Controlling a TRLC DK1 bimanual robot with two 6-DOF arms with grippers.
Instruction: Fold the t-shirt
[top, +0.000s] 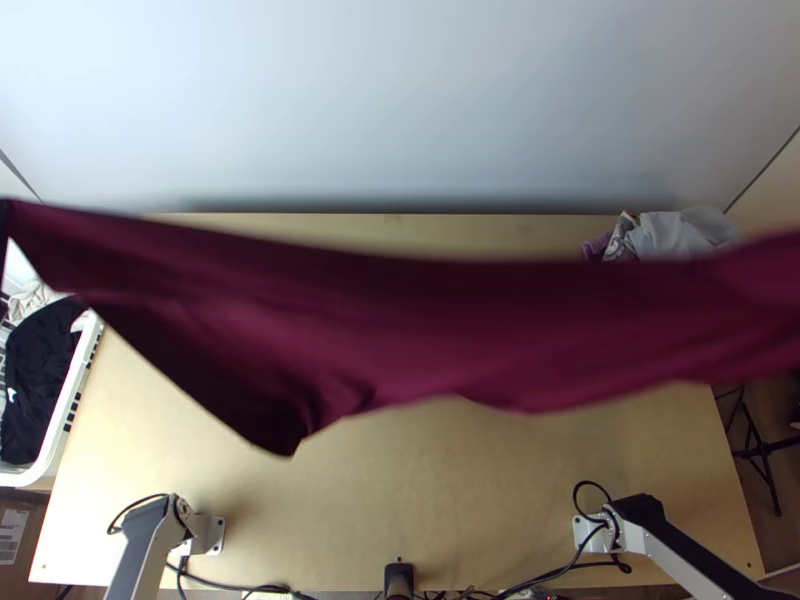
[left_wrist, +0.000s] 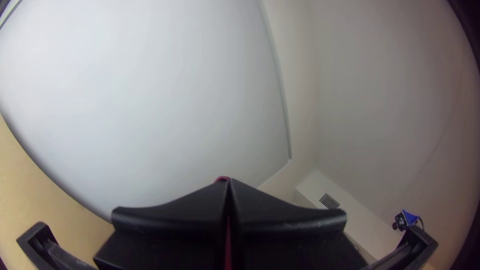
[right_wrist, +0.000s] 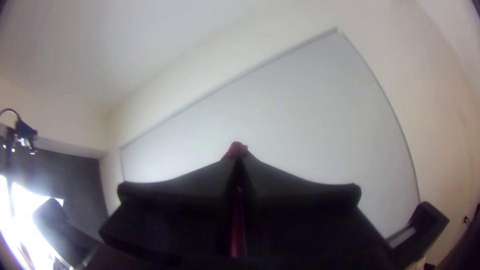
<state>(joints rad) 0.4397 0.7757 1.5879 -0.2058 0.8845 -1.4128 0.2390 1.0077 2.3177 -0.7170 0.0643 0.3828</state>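
Item under inspection: 1 maroon t-shirt (top: 400, 320), held aloft over the table (top: 400, 510) and stretched crosswise from the left edge of the top view to the right. The left gripper (left_wrist: 229, 183) is closed on the fabric, a bit of maroon showing at its tips and between its fingers; the right gripper (right_wrist: 239, 159) is likewise closed on the cloth, a small peak of it standing at the tips. Upper edge of the garment fairly taut, with a slight sag; lower edge uneven, with 1 dark corner dangling left of centre. Progress: the garment is gripped at 2 places and lifted. No finished fold can be confirmed, and whether the cloth hangs in 1 layer or more cannot be told. In my judgement the work is at an early stage, with laying out, folding and final placement outstanding; the loose lower edge could bunch on landing. Surface: light wood, a heap of mixed cloths (top: 675, 235) at the far right corner, black cables (top: 240, 586) along the near edge. Room: a white laundry basket (top: 72, 400) holding a black garment (top: 38, 370) beside the table's left side, a whiteboard (right_wrist: 310, 115) on the wall, and a vent grille (left_wrist: 329, 201).
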